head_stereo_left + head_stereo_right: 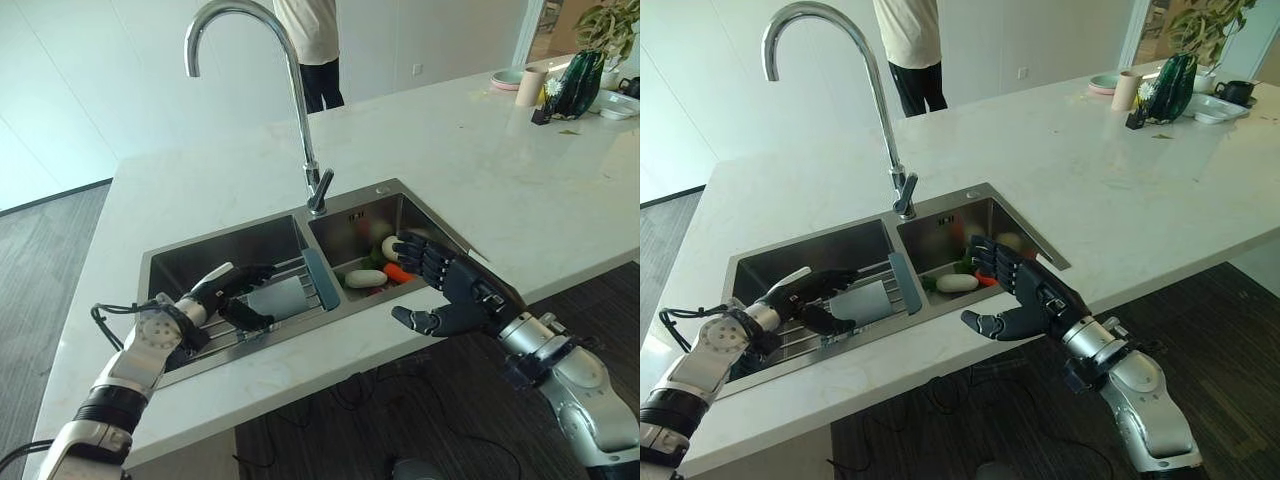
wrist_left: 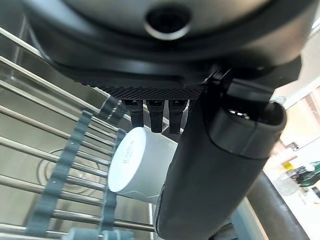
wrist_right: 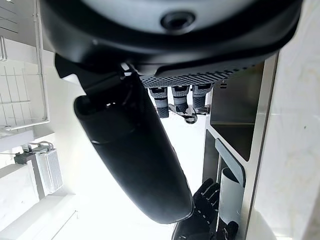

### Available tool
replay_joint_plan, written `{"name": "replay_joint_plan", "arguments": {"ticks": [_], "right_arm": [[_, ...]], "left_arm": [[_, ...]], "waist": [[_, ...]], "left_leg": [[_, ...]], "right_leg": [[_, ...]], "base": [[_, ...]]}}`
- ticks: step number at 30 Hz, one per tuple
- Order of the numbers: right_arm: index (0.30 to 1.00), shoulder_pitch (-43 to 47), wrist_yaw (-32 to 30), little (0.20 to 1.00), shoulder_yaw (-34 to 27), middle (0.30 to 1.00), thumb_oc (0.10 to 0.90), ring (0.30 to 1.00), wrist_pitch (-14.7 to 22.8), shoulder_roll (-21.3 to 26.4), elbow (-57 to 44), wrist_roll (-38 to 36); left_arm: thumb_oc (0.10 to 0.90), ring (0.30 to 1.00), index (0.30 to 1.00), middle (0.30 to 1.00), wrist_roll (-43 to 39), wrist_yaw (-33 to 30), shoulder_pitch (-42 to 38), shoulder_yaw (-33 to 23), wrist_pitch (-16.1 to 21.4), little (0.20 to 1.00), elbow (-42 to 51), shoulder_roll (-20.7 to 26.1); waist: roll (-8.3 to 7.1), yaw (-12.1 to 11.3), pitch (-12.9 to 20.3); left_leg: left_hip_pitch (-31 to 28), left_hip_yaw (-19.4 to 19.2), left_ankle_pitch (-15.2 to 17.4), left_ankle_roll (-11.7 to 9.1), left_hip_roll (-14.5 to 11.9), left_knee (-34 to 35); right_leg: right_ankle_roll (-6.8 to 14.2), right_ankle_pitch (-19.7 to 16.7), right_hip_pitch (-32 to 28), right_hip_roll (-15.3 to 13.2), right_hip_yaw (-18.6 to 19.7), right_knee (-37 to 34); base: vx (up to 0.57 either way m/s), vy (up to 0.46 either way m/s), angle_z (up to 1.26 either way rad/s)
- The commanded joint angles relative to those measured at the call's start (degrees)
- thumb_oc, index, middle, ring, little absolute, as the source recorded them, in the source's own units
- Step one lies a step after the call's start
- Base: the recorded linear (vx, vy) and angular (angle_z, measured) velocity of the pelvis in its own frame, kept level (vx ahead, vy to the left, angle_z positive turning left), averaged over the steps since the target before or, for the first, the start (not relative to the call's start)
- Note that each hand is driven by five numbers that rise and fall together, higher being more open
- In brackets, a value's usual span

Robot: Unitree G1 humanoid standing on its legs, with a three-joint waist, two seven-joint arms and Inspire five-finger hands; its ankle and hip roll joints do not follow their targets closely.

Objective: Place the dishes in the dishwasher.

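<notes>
White cup (image 1: 278, 297): plain, cylindrical, lying on its side on the slatted drying rack (image 1: 300, 290) across the left basin of the double sink (image 1: 200, 255). The left hand (image 1: 232, 292) has its fingers and thumb curled around the cup's sides.

White marble worktop (image 1: 470, 170), double sink (image 1: 400, 212) sunk near front edge; plates (image 1: 507, 79), cup (image 1: 529, 86), dark vase (image 1: 578, 84) at far right corner.

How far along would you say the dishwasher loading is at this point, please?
Nothing looks loaded yet. The left hand is curled round a white cup lying on the sink rack. The right hand hangs open over the right basin, where other items lie. Everything remains to be moved.
</notes>
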State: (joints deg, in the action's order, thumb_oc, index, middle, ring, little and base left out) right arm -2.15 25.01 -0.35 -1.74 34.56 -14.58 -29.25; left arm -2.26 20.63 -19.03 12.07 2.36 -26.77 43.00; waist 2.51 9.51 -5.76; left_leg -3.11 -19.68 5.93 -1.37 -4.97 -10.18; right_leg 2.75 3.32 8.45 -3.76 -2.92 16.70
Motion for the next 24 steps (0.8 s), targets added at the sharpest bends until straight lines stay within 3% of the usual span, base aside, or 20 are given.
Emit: {"name": "replay_joint_plan", "arguments": {"ticks": [1,24], "right_arm": [[0.900,5.47,0.02,0.900,-2.54,0.900,0.800,0.900,4.79,0.95,-2.23,-0.41],[0.900,6.41,-0.12,0.900,-1.46,0.900,0.800,0.900,4.87,1.04,-1.94,0.42]], "left_arm": [[0.800,0.900,0.900,0.900,0.27,-3.44,-7.13,-1.47,2.58,0.900,1.01,1.47],[0.800,0.900,0.900,0.900,8.94,-6.42,-10.07,1.46,0.57,0.900,-0.02,2.42]], "waist": [[0.01,0.68,1.43],[-0.25,0.76,1.31]], "left_leg": [[2.08,2.25,10.78,0.62,-0.75,-7.01],[2.12,2.36,10.93,0.83,-0.49,-7.01]], "right_leg": [[5.64,7.02,-4.12,-2.85,-3.63,0.49],[5.69,7.01,-4.18,-2.82,-3.66,0.49]], "base": [[0.00,0.000,0.00],[0.00,0.000,0.00]]}}
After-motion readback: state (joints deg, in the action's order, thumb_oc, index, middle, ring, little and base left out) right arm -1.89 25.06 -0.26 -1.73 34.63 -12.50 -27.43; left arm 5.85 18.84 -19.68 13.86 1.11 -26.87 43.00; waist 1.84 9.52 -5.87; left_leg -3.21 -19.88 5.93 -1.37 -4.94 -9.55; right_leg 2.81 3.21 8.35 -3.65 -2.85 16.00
